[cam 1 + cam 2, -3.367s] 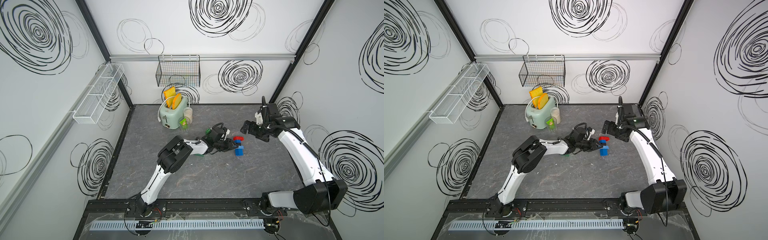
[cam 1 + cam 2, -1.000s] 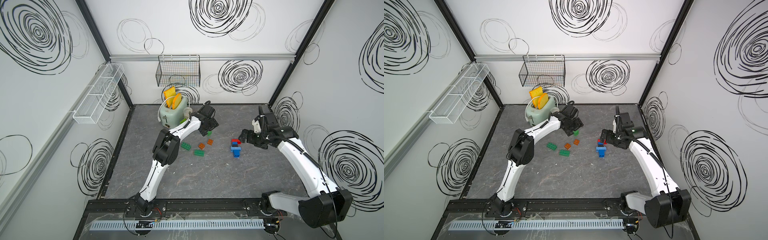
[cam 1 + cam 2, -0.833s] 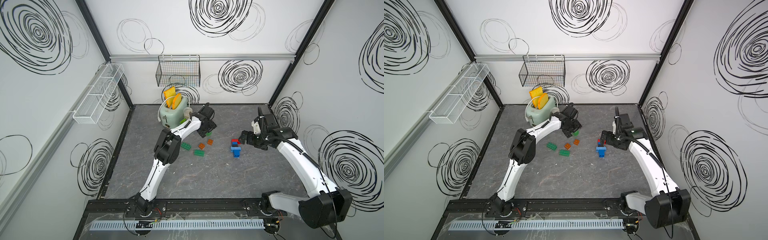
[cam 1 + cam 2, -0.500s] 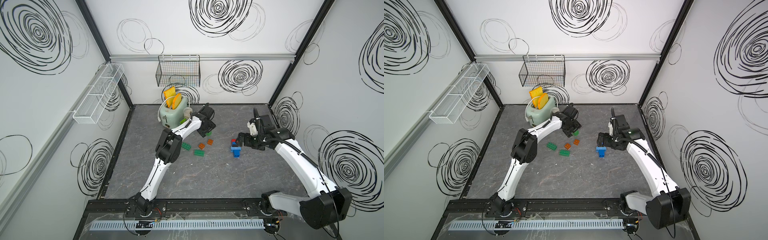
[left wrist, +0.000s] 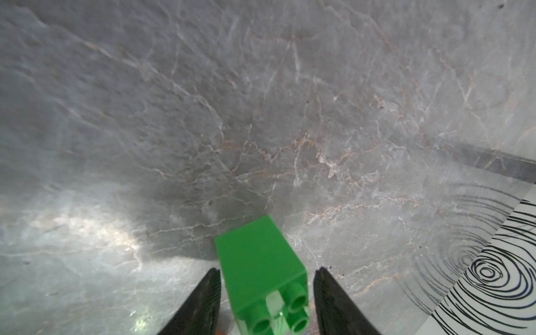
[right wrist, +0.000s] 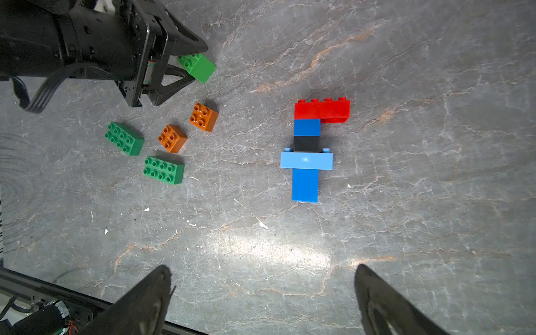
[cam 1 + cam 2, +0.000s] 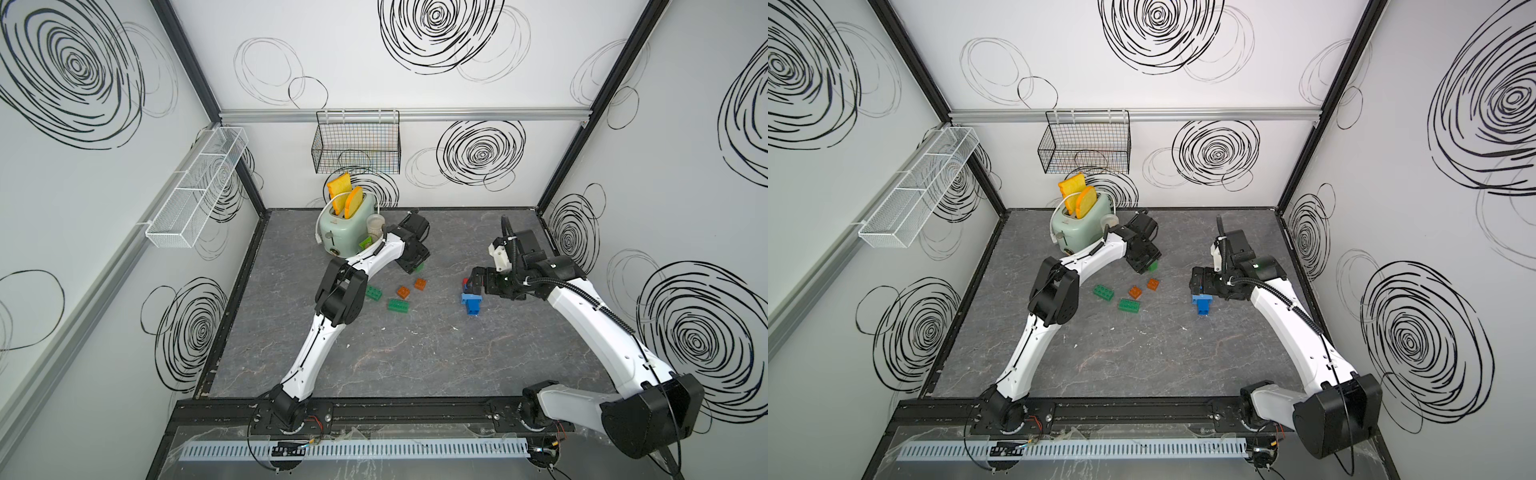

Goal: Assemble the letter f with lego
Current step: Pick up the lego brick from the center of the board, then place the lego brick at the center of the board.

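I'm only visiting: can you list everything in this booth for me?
toaster: 1, mint green, back of the table
toast slices: 2, yellow-orange, standing in the toaster
cup: 1, pale, beside the toaster
wire basket: 1, black, back wall
mesh shelf: 1, white, left wall
oblong bricks: 2, dark green, loose on the table
square bricks: 2, orange, beside those
small brick: 1, bright green, between the left gripper's fingers
brick stack: 1, red, blue, black and light blue, lying by the right gripper
left gripper: 1, black, straddling the small brick
right gripper: 1, black, open

No text, label, brand or number is legible on anything here.
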